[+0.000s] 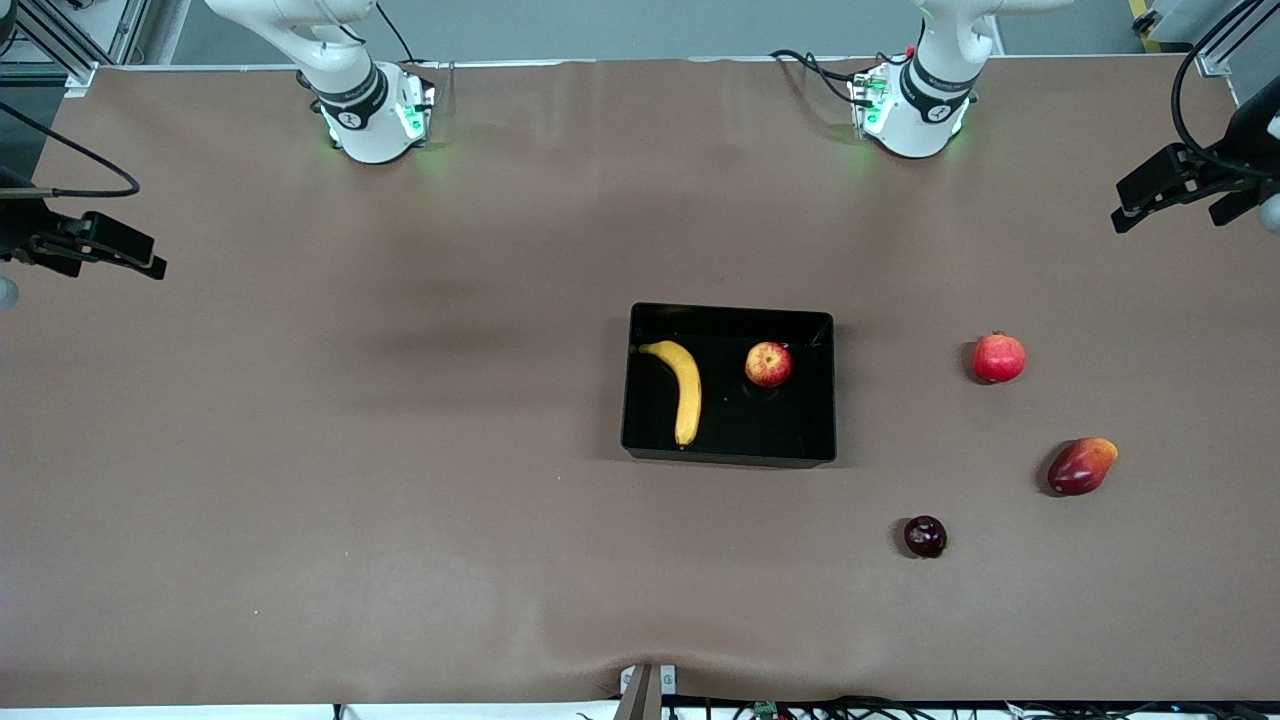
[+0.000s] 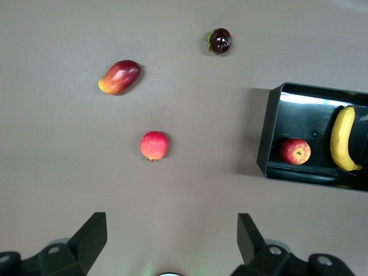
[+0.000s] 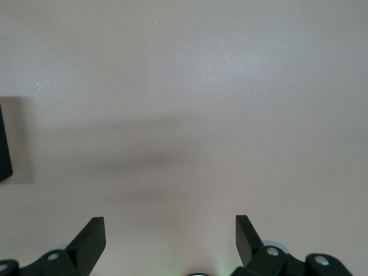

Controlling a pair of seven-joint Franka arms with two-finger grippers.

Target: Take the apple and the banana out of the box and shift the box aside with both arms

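Pincers both spread wide, empty: left pincer (image 2: 169, 244) high over worktop's left-arm end, right pincer (image 3: 169, 244) high over bare worktop at right-arm end. Box (image 1: 728, 450) mid-worktop; banana (image 1: 685, 390) inside along wall toward right arm, apple (image 1: 768, 364) inside toward left arm. Judgement: no fruit lifted yet. Left takes apple from above, fingers straddling it, clear of wall; right takes banana across its middle. Pomegranate (image 1: 999, 358), mango (image 1: 1081, 466), dark round fruit (image 1: 925, 536) are decoys. Hidden: pincers at front-view edges, box mostly cut off in right wrist view.
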